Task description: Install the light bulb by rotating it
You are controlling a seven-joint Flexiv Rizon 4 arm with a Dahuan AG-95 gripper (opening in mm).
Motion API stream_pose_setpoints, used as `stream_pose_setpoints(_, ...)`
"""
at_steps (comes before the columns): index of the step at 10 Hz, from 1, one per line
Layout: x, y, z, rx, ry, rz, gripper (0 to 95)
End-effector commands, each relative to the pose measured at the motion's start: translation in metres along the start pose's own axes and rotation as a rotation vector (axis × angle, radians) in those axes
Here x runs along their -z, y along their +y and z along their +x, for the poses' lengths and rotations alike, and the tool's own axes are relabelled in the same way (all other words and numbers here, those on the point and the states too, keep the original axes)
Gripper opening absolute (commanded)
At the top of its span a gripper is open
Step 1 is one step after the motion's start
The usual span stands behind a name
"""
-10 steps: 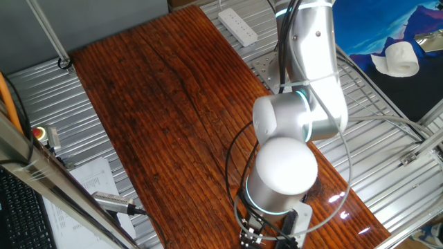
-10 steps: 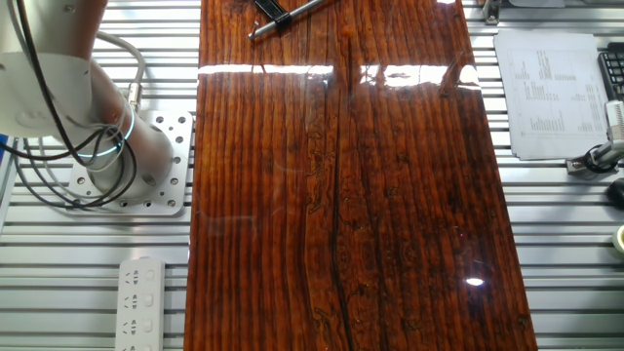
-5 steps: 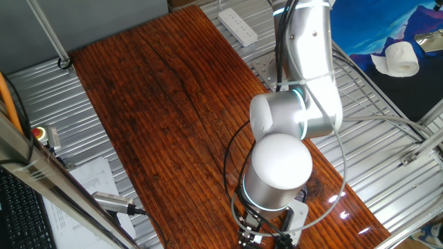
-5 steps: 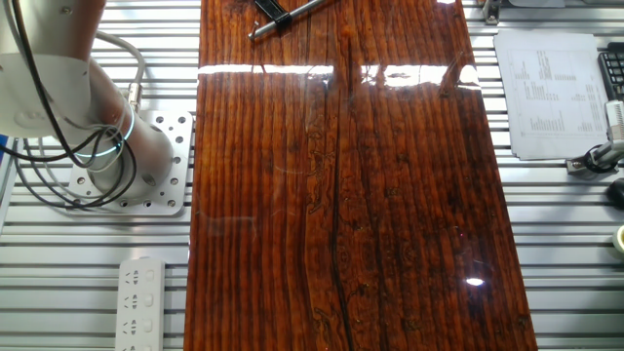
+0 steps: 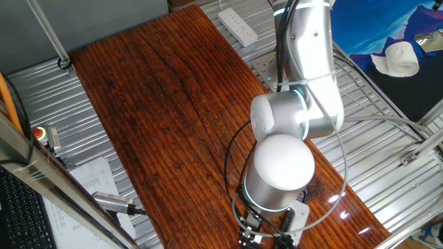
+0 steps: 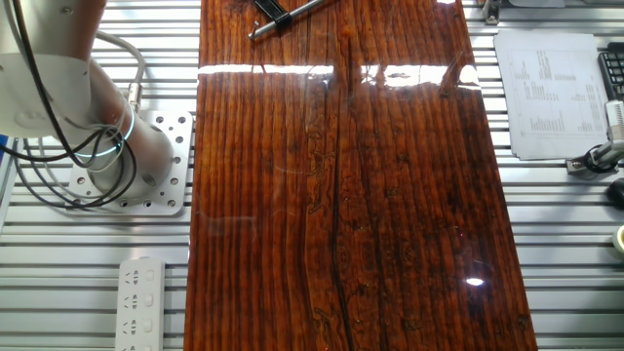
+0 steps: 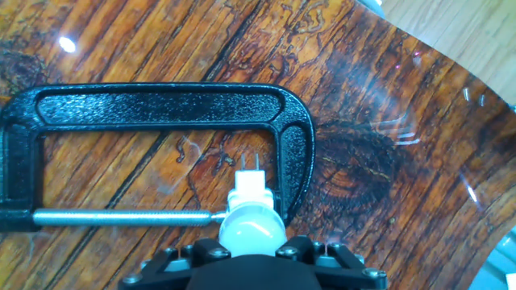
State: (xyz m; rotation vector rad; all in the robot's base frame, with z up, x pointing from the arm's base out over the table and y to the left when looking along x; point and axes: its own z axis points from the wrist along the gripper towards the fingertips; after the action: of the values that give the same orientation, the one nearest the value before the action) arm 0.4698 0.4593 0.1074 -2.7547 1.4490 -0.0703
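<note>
light bulb [image 7: 251, 224] in the tool [image 7: 251, 262], grip unclear, black clamp [image 7: 161, 153] just beyond, glossy wooden table [image 7: 379, 121]

the arm's [image 5: 304, 83] round white joint caps [image 5: 280, 162] have shifted slightly right again after swinging left half a second ago.

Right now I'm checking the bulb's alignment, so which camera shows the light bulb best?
The hand view: the light bulb sits near the bottom centre, close up, over the black clamp on the wooden table. In one fixed view the robot arm hides it; the other fixed view doesn't take it in.
</note>
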Motion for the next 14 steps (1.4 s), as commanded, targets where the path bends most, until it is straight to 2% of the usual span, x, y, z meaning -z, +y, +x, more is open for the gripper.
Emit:
stream_pose_setpoints(1, -0.0007, 0.0004, 0.0002, -0.011, 0.002, 0.001, 38.0)
stream_pose_setpoints(4, -0.0009, 0.0004, 0.0001, -0.029, 0.002, 0.001, 38.0)
stream_pose_setpoints(8, -0.0009, 0.0004, 0.0001, -0.109, 0.002, 0.002, 38.0)
stream_pose_setpoints(9, -0.0009, 0.0004, 0.0001, -0.152, 0.002, 0.002, 19.0)
stream_pose_setpoints(14, -0.0009, 0.0004, 0.0001, -0.336, 0.021, -0.003, 19.0)
